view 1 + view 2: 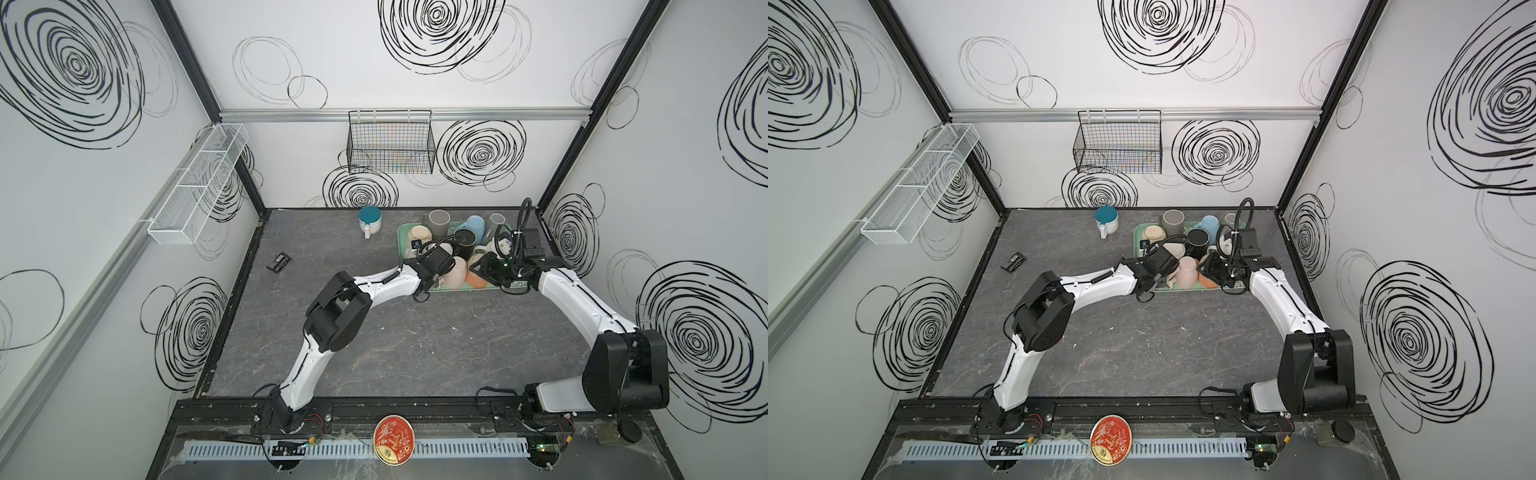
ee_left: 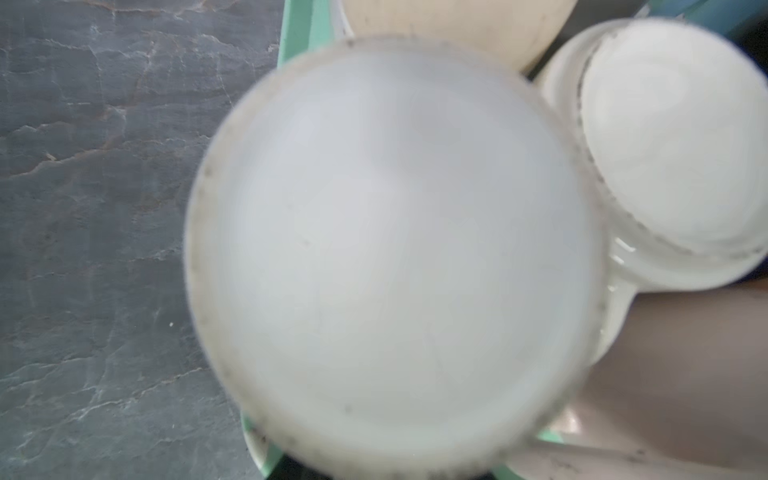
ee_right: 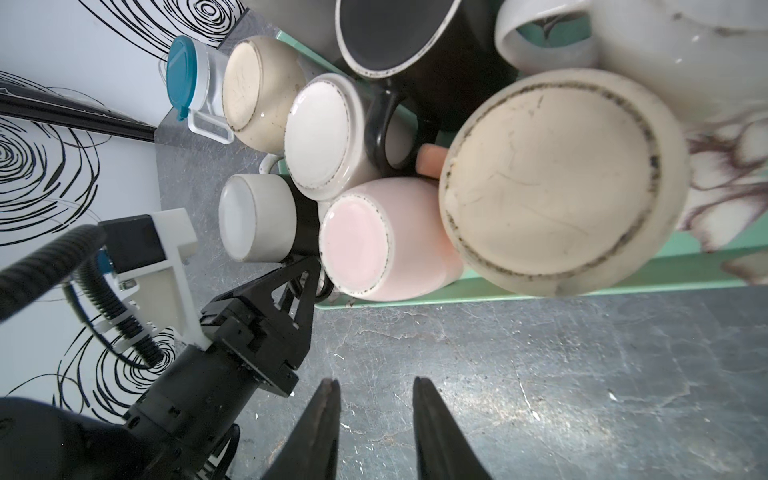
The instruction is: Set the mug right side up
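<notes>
White mug (image 3: 257, 222) is in the near-left corner of the green tray (image 1: 399, 240), at the far right of the table (image 1: 415, 353). A pink mug (image 3: 357, 241) is beside it and other cups are close around.

Mug is upside down: flat base up, mouth down toward the tray, long axis about upright. In the left wrist view its base fills most of the frame, blurred, seen square-on.

My left gripper (image 1: 432, 272) is down over it. One black finger (image 3: 305, 232) lies along the mug's side and the other is hidden, so I cannot tell whether the jaws are clamped on it.

Right gripper (image 3: 376, 386) is at the tray's near edge. Its jaws stand apart and only bare table shows in the gap.
</notes>
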You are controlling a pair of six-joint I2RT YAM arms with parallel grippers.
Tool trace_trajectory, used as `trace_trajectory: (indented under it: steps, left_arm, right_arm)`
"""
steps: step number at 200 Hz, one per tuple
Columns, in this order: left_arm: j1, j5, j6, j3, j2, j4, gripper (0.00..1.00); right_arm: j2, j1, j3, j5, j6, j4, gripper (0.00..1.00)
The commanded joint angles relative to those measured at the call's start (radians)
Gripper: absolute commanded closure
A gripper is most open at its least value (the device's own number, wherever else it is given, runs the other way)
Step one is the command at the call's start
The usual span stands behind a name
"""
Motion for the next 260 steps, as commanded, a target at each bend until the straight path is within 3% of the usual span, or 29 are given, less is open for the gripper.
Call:
trace_trajectory:
  steps: [1, 86, 136, 203, 237, 260]
  left_arm:
    - [0.014, -0.029, 0.008, 0.033, 0.003, 0.002, 0.72]
    - [0.026, -0.014, 0.054, -0.055, -0.118, 0.093, 1.0]
    - [0.084, 0.205, 0.038, -0.327, -0.313, 0.487, 1.0]
    - [0.179, 0.382, -0.028, -0.503, -0.474, 0.799, 1.0]
    - [0.254, 0.466, -0.138, -0.581, -0.564, 0.998, 1.0]
    - [0.301, 0.512, -0.184, -0.606, -0.616, 1.094, 1.0]
  right_arm:
    - [0.009, 0.011, 0.002, -0.017, 0.031, 0.038, 0.66]
    - [0.043, 0.019, 0.008, -0.055, 0.07, 0.102, 0.65]
    - [0.051, 0.029, 0.039, -0.115, 0.143, 0.204, 0.65]
    - [0.105, 0.082, 0.141, -0.201, 0.26, 0.274, 0.66]
    - [0.075, 0.116, 0.118, -0.267, 0.328, 0.512, 0.65]
    - [0.061, 0.135, 0.124, -0.278, 0.328, 0.577, 0.63]
